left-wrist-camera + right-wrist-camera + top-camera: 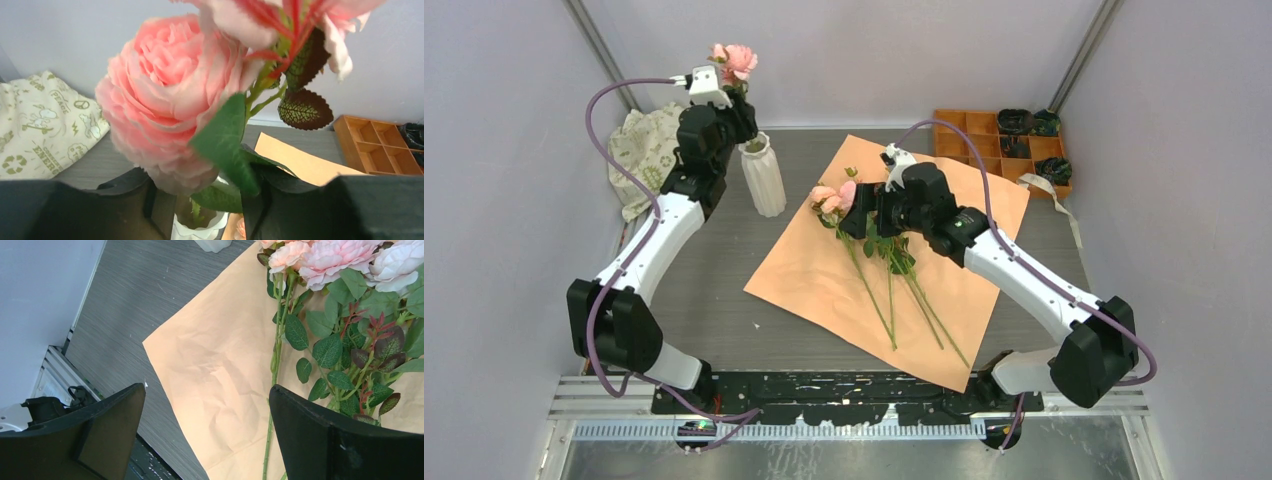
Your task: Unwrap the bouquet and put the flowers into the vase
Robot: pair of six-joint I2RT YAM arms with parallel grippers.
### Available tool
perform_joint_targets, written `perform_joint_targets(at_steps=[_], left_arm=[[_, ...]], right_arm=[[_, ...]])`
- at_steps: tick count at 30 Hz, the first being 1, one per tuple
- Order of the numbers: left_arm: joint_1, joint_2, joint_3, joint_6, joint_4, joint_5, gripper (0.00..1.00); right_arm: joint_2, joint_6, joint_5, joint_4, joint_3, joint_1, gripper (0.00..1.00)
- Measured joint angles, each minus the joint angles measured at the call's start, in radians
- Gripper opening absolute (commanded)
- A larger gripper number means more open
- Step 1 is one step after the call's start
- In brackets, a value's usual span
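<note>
Pink rose blooms (734,62) stand high over the vase (763,175). Their green stem and leaves drop between the fingers of the left gripper (197,200) toward the vase's scalloped white rim, which shows directly beneath. The two dark fingers stand apart, wider than the stem; whether either one touches it cannot be told. The left arm folds at its elbow well in front and to the left of the vase. Its white forearm climbs back toward the vase, and the wrist is poised just above the mouth. To the right of the vase, the other flowers (879,250) lie flat on a crumpled sheet of peach paper (814,285), with their blooms nearest the vase and their long stems running away from it toward the arm bases. The right gripper (207,425) hovers over their leafy middle with its fingers spread wide, gripping nothing. The right arm reaches in from the far right, its forearm stretched leftward toward the vase. Left of the vase, a cream printed cloth bag (646,145) sits on the grey worktop (714,290). Far to the vase's right is an orange compartment tray (984,135), with a pale ribbon (1049,195) beside it.
</note>
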Motion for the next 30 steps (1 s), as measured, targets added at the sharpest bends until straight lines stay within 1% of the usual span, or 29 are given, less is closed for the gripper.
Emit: perform_joint_targets(at_steps=[3,7,12,15,20,23,25,27,30], left_arm=[[0.002,0.004,-0.012,-0.026,-0.019,0.014,0.55],[0.004,0.003,-0.039,-0.061,-0.047,0.037,0.61],[0.004,-0.020,-0.039,-0.085,-0.150,0.054,0.62],[0.004,-0.062,-0.040,-0.108,-0.225,0.037,0.62],[0.004,-0.185,-0.058,-0.147,-0.314,0.027,0.61],[0.004,-0.250,-0.053,-0.175,-0.377,0.036,0.57],[0.004,-0.278,-0.026,-0.203,-0.448,0.047,0.54],[0.004,-0.286,0.035,-0.235,-0.548,0.064,0.54],[0.004,-0.319,0.105,-0.271,-0.635,0.101,0.54]], right_arm=[[0.013,0.004,-0.002,0.010,-0.008,0.000,1.00],[0.037,0.009,-0.006,0.019,-0.010,0.000,1.00],[0.061,0.011,-0.007,0.026,-0.026,0.000,0.97],[0.087,0.012,-0.006,0.035,-0.035,0.000,0.91],[0.150,0.011,0.000,0.036,-0.037,0.000,0.71],[0.218,0.008,0.006,0.023,-0.028,0.000,0.61],[0.275,0.007,0.015,0.003,-0.015,0.004,0.58],[0.334,0.006,0.040,-0.023,0.003,0.013,0.56],[0.414,-0.001,0.081,-0.054,0.025,0.037,0.54]])
